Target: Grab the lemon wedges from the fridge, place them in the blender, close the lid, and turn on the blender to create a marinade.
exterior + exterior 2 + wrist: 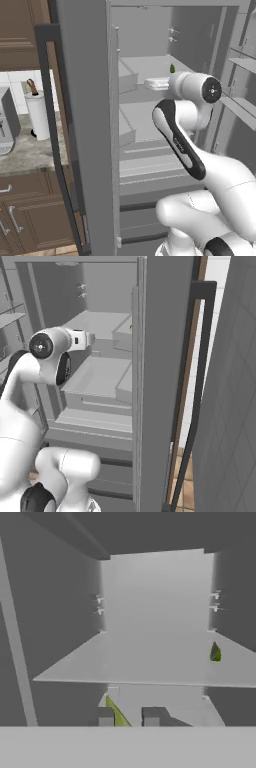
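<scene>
Hand view shows two lemon wedges in the fridge [150,130]: one [215,652] resting upright on the upper shelf [150,662] at right, one [117,713] pinched between the fingertips of the gripper [128,717], clenched on it below that shelf's front edge.

Lemon wedge [215,652] upright on shelf, open fridge [150,65], another [118,714] at tool tips

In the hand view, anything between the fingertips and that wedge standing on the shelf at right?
Between the gripper and the lemon wedge on the shelf lies bare grey shelf. Another yellow-green wedge sits right between the fingertips.
</scene>
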Motion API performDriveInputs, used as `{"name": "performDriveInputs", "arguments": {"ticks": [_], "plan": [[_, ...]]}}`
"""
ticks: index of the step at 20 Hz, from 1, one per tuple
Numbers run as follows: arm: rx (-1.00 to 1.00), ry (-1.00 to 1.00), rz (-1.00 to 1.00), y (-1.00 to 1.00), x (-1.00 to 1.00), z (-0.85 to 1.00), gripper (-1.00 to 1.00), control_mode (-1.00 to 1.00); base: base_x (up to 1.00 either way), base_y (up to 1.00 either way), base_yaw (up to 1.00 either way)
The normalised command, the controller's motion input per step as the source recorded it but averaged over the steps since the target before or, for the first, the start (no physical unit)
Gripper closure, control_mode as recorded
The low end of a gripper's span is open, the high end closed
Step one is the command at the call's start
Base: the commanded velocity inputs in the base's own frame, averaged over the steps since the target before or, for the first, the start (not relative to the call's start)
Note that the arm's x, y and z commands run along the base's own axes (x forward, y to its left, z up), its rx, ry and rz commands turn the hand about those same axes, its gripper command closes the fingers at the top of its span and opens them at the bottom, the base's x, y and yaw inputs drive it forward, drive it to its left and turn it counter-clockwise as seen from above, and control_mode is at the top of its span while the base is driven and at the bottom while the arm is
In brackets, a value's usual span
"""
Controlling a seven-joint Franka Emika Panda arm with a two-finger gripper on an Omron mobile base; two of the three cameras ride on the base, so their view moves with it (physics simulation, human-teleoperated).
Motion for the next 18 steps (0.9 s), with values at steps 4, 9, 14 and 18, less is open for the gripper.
{"name": "performDriveInputs", "arguments": {"ticks": [4, 9, 14, 18], "plan": [[-0.09, 0.22, 0.09, 0.13, -1.00, 0.00, 1.00, -1.00, 0.00, 0.00, 0.00], [-0.20, 0.33, 0.10, 0.24, -1.00, 0.00, 1.00, -1.00, 0.00, 0.00, 0.00], [-0.28, 0.41, 0.11, 0.14, -1.00, -0.22, 1.00, -1.00, 0.00, 0.00, 0.00], [-0.09, 0.13, 0.03, 0.00, -0.25, -0.17, 1.00, -1.00, 0.00, 0.00, 0.00]]}}
